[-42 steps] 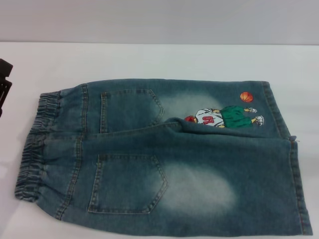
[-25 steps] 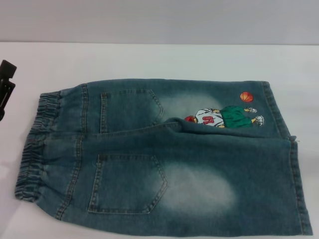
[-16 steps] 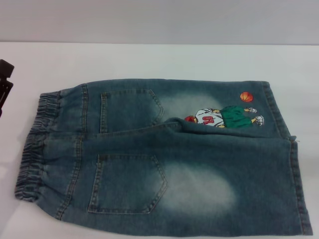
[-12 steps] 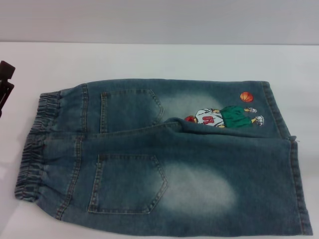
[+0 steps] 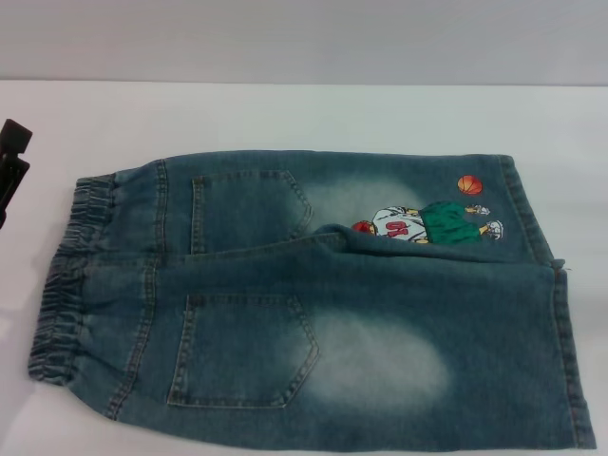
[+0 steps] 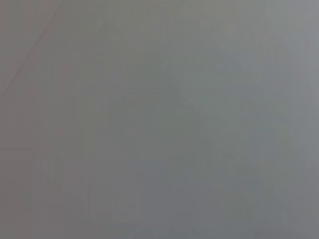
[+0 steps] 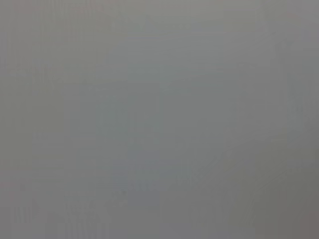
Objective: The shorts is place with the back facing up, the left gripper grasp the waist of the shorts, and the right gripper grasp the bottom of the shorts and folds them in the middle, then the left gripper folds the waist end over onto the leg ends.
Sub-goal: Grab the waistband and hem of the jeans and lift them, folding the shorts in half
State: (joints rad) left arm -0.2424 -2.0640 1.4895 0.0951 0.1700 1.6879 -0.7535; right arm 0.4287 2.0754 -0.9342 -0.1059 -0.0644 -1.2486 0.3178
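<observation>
The blue denim shorts (image 5: 313, 294) lie flat on the white table (image 5: 304, 114), back pockets up. Their ruffled waist (image 5: 65, 285) is at the left. The leg hems, the bottom of the shorts (image 5: 560, 351), are at the right, near the cartoon print (image 5: 427, 223) with its orange ball. A black part of my left gripper (image 5: 11, 166) pokes in at the left edge, just beyond the waist and apart from it. The right gripper is out of view. Both wrist views show only plain grey.
A pale wall (image 5: 304, 38) rises behind the table's far edge. White tabletop shows beyond the shorts and to their left.
The black left gripper at the left edge has shifted slightly right and down. The shorts have not moved.
</observation>
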